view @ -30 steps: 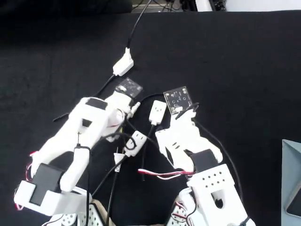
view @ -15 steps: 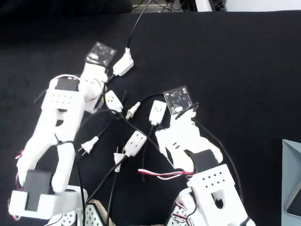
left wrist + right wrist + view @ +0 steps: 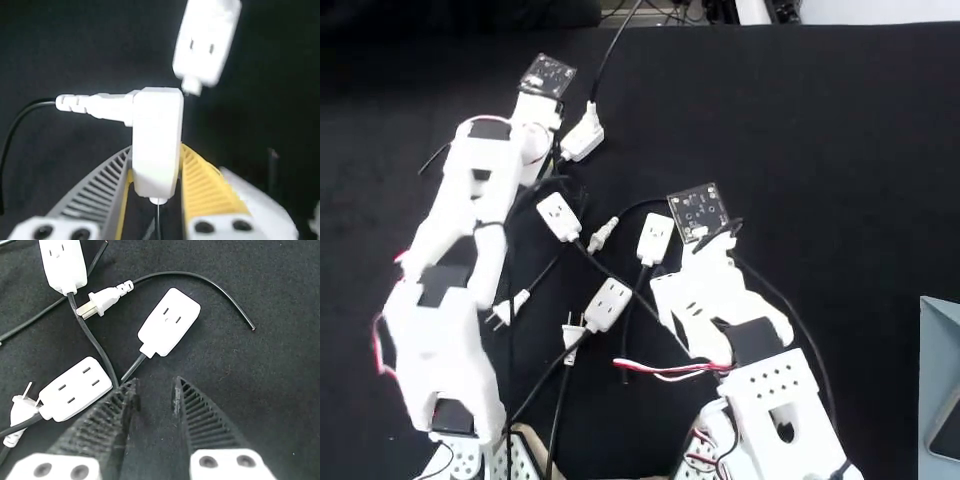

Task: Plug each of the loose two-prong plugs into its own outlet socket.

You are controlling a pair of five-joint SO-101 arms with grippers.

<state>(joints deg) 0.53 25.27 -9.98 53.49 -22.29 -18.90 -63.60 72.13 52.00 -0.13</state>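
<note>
The black worktop (image 3: 820, 150) has a tangle of black cords (image 3: 200, 274) on it. The left hand (image 3: 156, 150) is clenched on a white socket with a plug already in its side, over toward the far side of the worktop. A two-slot socket (image 3: 205, 40) sits just past it. The right hand (image 3: 155, 385) is spread apart and holds nothing. It hovers just beside another socket (image 3: 169, 322).

I think the step now is letting go of the held socket, now that its plug is in. To do it well, open the fingers without tugging the plug back out. The prongs are hidden, so go slowly.

The left wrist view gives the grip and the slots up close. The high view gives the whole tangle, like a loose two-prong plug (image 3: 510, 307) lying well apart.
</note>
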